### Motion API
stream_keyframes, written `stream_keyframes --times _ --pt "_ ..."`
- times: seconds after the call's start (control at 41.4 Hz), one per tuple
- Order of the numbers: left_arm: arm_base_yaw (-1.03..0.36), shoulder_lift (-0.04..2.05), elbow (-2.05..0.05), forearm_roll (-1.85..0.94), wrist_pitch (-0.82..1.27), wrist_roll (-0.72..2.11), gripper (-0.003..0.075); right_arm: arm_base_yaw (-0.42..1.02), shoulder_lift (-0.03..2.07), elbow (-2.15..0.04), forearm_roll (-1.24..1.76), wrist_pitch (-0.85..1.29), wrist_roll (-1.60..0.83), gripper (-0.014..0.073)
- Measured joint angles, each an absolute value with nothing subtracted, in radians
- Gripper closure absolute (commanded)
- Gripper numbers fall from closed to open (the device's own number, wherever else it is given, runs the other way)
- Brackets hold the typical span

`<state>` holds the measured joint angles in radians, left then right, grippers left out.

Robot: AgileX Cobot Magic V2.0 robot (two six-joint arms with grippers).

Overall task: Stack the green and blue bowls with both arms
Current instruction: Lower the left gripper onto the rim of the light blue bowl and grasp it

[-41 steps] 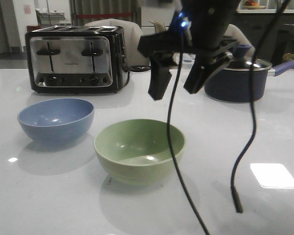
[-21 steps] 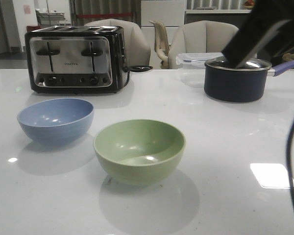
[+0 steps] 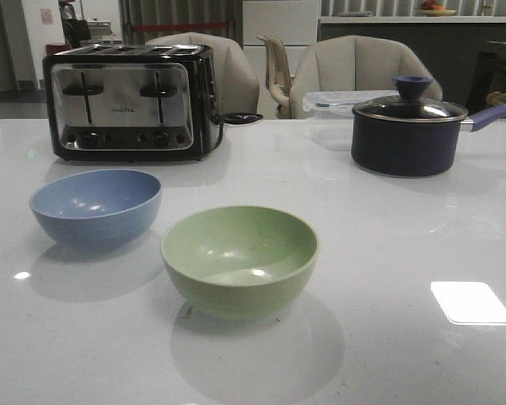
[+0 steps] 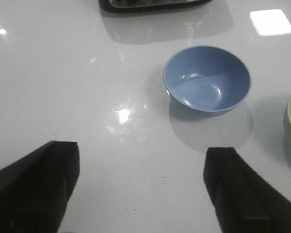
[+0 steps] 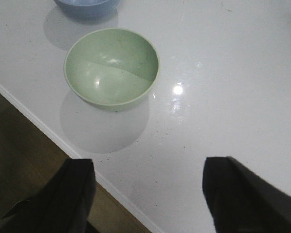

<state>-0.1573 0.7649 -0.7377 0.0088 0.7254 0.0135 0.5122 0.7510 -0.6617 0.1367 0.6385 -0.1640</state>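
Green bowl [image 3: 239, 260] and blue bowl [image 3: 96, 207] sit apart, upright on the tabletop [image 3: 388, 253], both pincers, left [image 4: 140, 189] and right [image 5: 148, 194], spread wide above, so I'd grip one rim squarely before lifting.

1. A glossy white table [image 3: 388, 253] fills the foreground, catching a bright rectangular patch of reflected light [image 3: 471, 302].
2. Behind the table stand three pale, padded chairs [image 3: 354, 63] with curved backs.
3. Further back, the room is dim: a dark counter [image 3: 388, 29] runs along the right, and a white panel [image 3: 280, 21], possibly a door or cabinet, sits at centre.
4. A pale wall [image 3: 38, 25] with a small notice shows at far left.
5. In the right wrist view, a dark brown floor [image 5: 19, 155] lies below the table's edge.
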Motion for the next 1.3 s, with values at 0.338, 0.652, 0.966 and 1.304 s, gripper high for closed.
stream_keyframes --times 0.338,0.652,0.966,1.304 --pt "-0.218 1.225 -0.94 0.0 0.699 0.028 0.0137 0.512 0.742 -0.662 0.137 0.658 -0.164 0.0025" --pt "-0.218 1.624 -1.154 0.0 0.684 0.028 0.0137 0.512 0.742 -0.659 0.137 0.66 -0.164 0.0025" --pt "-0.218 1.863 -1.288 0.0 0.642 0.028 0.0138 0.512 0.742 -0.659 0.137 0.66 -0.164 0.0025" --pt "-0.218 1.933 -1.306 0.0 0.596 0.028 0.0465 0.512 0.742 -0.659 0.137 0.66 -0.164 0.0025"
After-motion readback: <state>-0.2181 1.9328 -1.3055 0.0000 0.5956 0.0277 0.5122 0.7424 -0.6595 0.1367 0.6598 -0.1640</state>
